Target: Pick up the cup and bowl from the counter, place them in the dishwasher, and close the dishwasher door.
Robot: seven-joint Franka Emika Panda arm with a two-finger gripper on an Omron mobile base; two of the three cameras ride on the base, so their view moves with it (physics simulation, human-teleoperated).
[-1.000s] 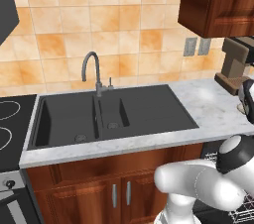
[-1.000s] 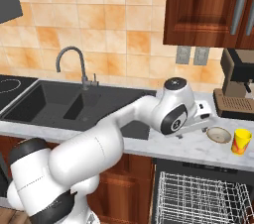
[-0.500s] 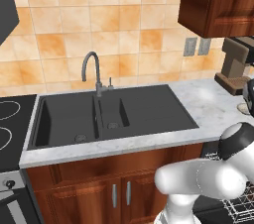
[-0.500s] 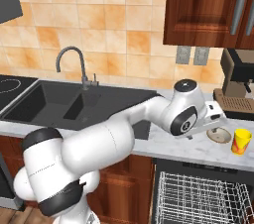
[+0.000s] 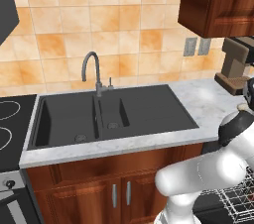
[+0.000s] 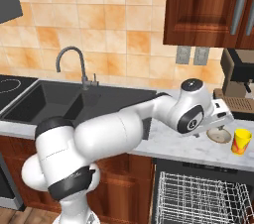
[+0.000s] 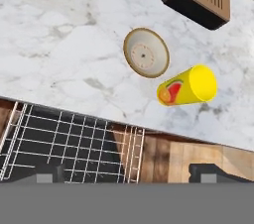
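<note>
Yellow plastic-looking cup near marbled counter's front edge, beside beige bowl: probably light, smooth; grip across sides. Gripper fingers wide, empty.

The marbled table runs across the middle, set with a dark double sink whose grey curved faucet rises behind the divider. Left of the sink lies the black stove top. Reddish wooden cabinets sit below, and another cabinet hangs upper right. A brown coffee machine stands at the far right to the right of two wall outlets. The white arm fills the lower right, in front of the dishwasher's wire rack.
</note>
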